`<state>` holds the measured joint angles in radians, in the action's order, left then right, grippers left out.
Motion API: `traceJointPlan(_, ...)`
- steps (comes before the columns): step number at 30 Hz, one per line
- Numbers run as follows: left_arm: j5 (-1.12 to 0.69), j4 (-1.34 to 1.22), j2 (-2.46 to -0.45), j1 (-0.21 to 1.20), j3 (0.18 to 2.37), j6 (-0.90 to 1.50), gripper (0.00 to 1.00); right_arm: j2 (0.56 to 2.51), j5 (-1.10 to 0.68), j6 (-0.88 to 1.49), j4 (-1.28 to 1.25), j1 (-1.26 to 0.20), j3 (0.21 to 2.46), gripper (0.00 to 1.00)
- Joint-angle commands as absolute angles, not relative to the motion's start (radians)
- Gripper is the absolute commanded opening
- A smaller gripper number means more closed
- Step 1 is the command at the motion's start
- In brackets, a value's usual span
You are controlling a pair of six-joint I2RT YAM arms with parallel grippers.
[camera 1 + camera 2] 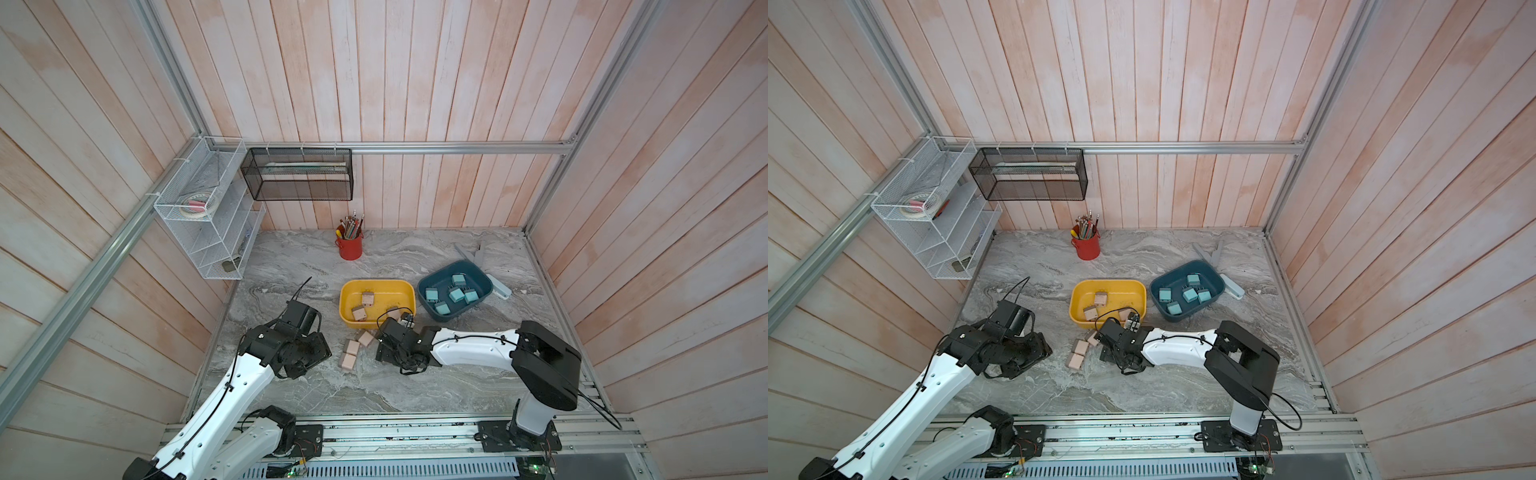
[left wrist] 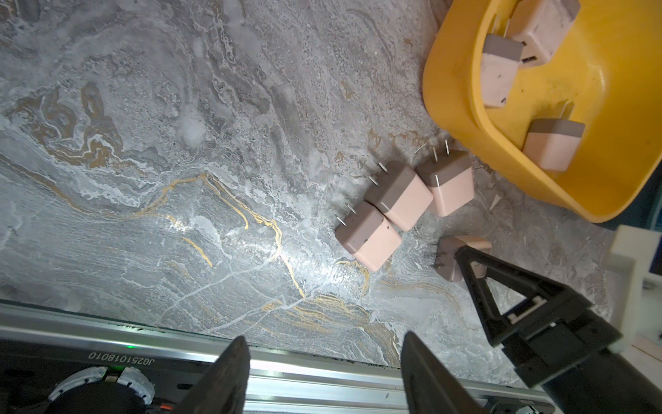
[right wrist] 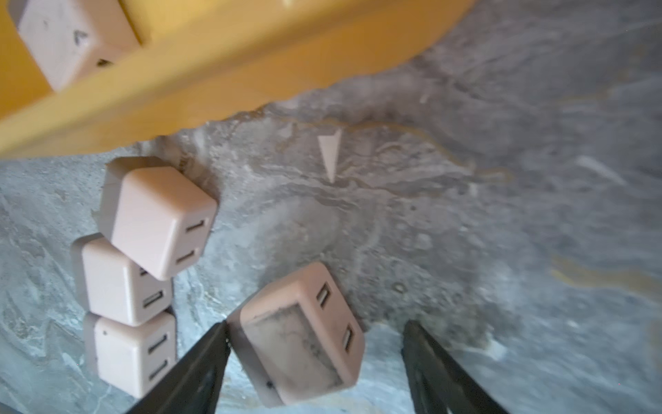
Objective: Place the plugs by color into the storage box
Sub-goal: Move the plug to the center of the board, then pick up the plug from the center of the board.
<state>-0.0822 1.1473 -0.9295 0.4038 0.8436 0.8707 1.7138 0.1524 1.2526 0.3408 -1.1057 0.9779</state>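
The right tool (image 3: 317,323) is hanging low over the marble bench (image 1: 316,386), just in front of the yellow tub (image 1: 390,296). Its jaws are standing apart around a smudged pink plug (image 3: 297,344) that is lying on the bench. In the right wrist view one finger (image 3: 211,355) is touching the plug's edge while the other is sitting clear of it, so nothing is being clamped.

Just beside that plug, three loose pink plugs (image 2: 401,195) are lying in a close row on the bench. They are touching one another, with their prongs pointing away from the right tool. The end one is sitting near the tub's outer wall.

The left tool (image 2: 324,338) is hovering over bare bench on the other side of that row. Its jaws are standing apart and holding nothing.

Inside the yellow tub, three sorted pink plugs (image 2: 498,71) are resting on the floor of it. The blue tub (image 1: 441,274) is sitting next to the yellow one, and five teal plugs (image 1: 456,294) are lying loose inside it.

At the back of the bench a red cup (image 1: 350,248) is standing full of pencils. A white wire rack (image 1: 208,232) and a black mesh basket (image 1: 299,178) are hanging on the walls above.
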Motion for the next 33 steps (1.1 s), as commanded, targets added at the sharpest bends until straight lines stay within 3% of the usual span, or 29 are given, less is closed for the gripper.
traceJointPlan(1, -0.101, 1.147, -0.928, 0.399, 0.861, 0.853, 0.69, 1.667, 0.203, 1.230, 0.505, -1.103, 0.885, 0.79)
traceJointPlan(9, -0.112, 1.137, -0.929, 0.399, 0.859, 0.857, 0.69, 1.450, 0.234, 1.251, 0.556, -1.102, 0.777, 0.80)
traceJointPlan(14, -0.122, 1.122, -0.937, 0.399, 0.852, 0.857, 0.69, 1.385, 0.197, 1.422, 0.523, -1.103, 0.735, 0.80)
traceJointPlan(25, -0.147, 1.072, -0.966, 0.399, 0.827, 0.851, 0.69, 1.482, 0.193, 2.037, 0.527, -1.102, 0.814, 0.87)
traceJointPlan(33, -0.153, 1.061, -0.978, 0.399, 0.824, 0.838, 0.69, 1.523, 0.121, 2.278, 0.465, -1.085, 0.791, 0.82)
